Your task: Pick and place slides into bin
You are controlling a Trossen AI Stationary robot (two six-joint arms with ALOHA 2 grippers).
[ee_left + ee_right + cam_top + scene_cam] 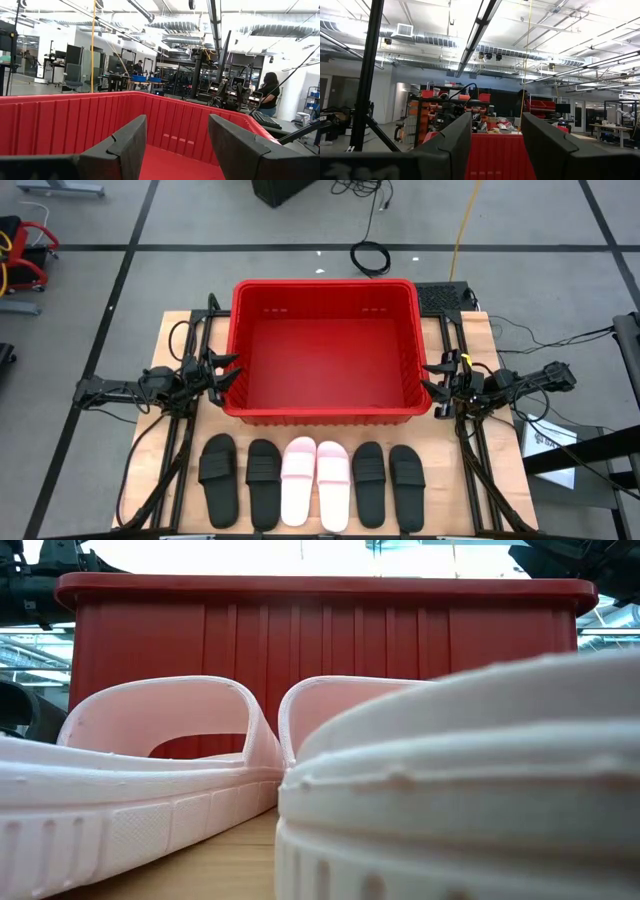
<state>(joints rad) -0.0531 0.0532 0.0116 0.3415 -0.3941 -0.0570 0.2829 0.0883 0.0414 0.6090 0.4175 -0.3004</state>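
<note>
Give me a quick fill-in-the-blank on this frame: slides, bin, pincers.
1. The row of slides counts four black and ____ pale pink.
2. The pink pair lies in the ____ of that row.
3. The red bin holds ____ slides so far.
4. The left pincer and the right pincer each wait beside the bin with fingers ____.

Missing words: two; middle; no; open

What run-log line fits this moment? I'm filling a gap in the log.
phase: start | slides: six in row, untouched | bin: empty | left gripper: open | right gripper: open
</note>
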